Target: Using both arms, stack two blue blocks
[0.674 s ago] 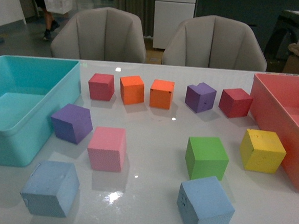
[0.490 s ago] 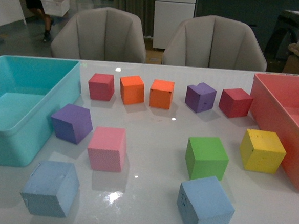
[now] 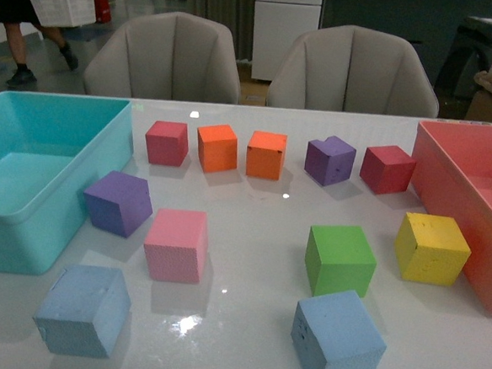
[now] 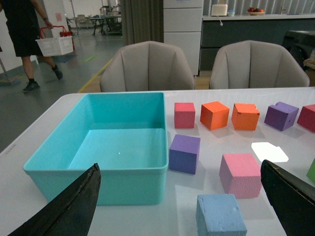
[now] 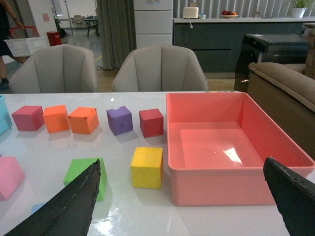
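Observation:
Two pale blue blocks lie apart near the table's front edge, one at the left (image 3: 83, 310) and one at the right (image 3: 337, 339). Neither arm shows in the front view. My left gripper (image 4: 179, 163) is open and empty, above the table, with the left blue block (image 4: 220, 215) low between its black fingers (image 4: 74, 206). My right gripper (image 5: 181, 160) is open and empty, facing the yellow cube (image 5: 147, 167) and the pink bin (image 5: 231, 147). Only a sliver of the right blue block (image 5: 37, 207) shows by its finger.
A turquoise bin (image 3: 27, 169) stands at the left and a pink bin (image 3: 473, 192) at the right. Red, orange, purple, pink (image 3: 176, 245), green (image 3: 339, 259) and yellow (image 3: 431, 248) cubes lie between. Two chairs stand behind the table.
A person with a white basket in the background has walked to the left. The blocks and bins have not moved.

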Robot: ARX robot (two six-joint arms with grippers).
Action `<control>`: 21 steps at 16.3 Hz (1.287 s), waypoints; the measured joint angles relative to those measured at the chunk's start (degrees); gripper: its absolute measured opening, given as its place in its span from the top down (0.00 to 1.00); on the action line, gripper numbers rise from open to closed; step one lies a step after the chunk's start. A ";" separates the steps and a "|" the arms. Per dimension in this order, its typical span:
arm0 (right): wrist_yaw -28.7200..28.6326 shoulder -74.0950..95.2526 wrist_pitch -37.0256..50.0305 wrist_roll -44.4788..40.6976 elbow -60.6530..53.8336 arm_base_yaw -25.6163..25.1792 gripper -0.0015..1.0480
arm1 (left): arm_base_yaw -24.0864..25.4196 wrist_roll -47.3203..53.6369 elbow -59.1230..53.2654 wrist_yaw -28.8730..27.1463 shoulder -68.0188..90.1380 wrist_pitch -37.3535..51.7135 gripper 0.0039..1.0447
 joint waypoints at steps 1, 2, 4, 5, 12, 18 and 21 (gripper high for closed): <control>0.00 0.00 0.02 0.00 0.00 0.00 0.06 | 0.00 0.00 0.00 0.00 0.00 0.00 0.06; 0.00 0.00 0.00 0.00 0.00 0.00 0.06 | 0.00 0.00 0.00 0.00 0.00 0.00 0.06; 0.00 0.00 0.00 -0.02 0.00 0.00 0.06 | 0.00 0.00 0.00 0.00 0.00 -0.02 0.06; 0.00 0.00 0.00 0.00 0.00 0.00 0.06 | 0.00 0.00 0.00 0.00 0.00 -0.02 0.06; 0.00 0.00 0.00 0.00 0.00 0.00 0.06 | 0.00 0.00 0.00 0.00 0.00 0.00 0.06; 0.00 0.00 0.00 0.00 0.00 0.00 0.06 | 0.00 0.00 0.00 0.00 0.00 0.00 0.06; -6.75 18.75 -2.51 -2.25 9.20 -3.23 0.06 | 0.00 0.00 0.00 -0.02 0.00 0.00 0.06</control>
